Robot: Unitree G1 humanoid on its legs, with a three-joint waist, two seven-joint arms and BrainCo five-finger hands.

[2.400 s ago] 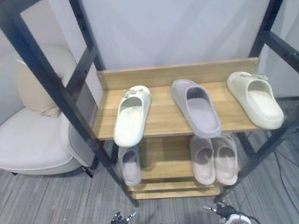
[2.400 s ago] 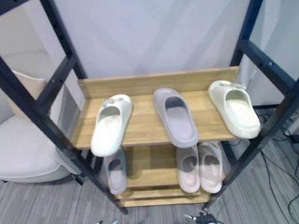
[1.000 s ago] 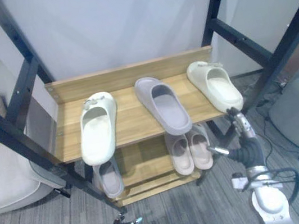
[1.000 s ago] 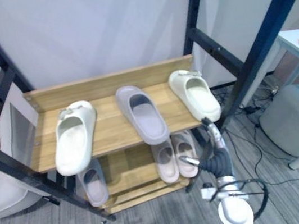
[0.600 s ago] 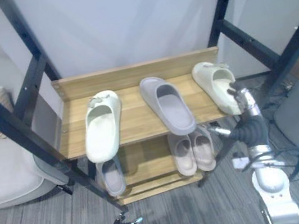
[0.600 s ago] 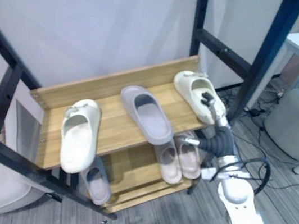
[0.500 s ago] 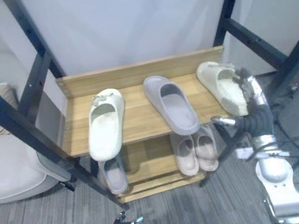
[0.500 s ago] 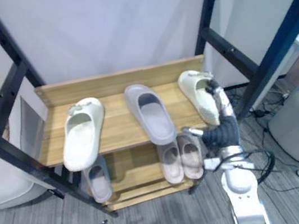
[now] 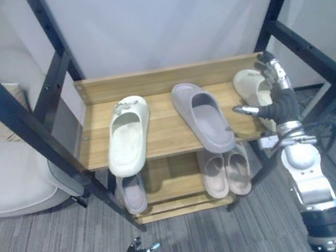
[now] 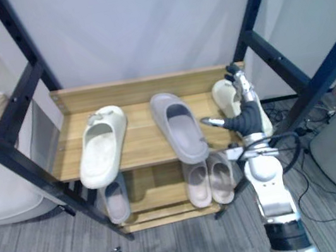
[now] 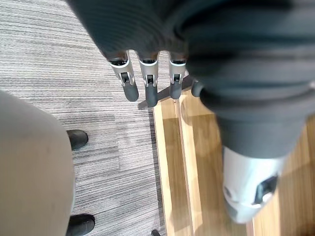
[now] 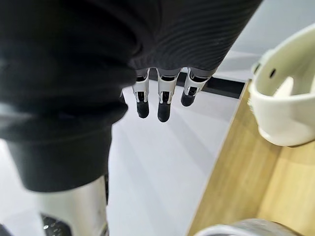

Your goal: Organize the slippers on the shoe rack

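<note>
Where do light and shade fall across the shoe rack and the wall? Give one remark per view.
Left eye view: the lower shelf lies in the shade of the upper shelf; soft diagonal bands cross the wall. Right wrist view: such bands show on the wall past the right hand's fingers, and the cream slipper is brightly lit.

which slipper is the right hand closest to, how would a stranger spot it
On the upper shelf of the wooden shoe rack, three slippers lie in a row. Go to the right end, where the open right hand is raised: the cream slipper partly behind it. Its neighbour is a grey slipper, and a second cream slipper lies at the far left end.
</note>
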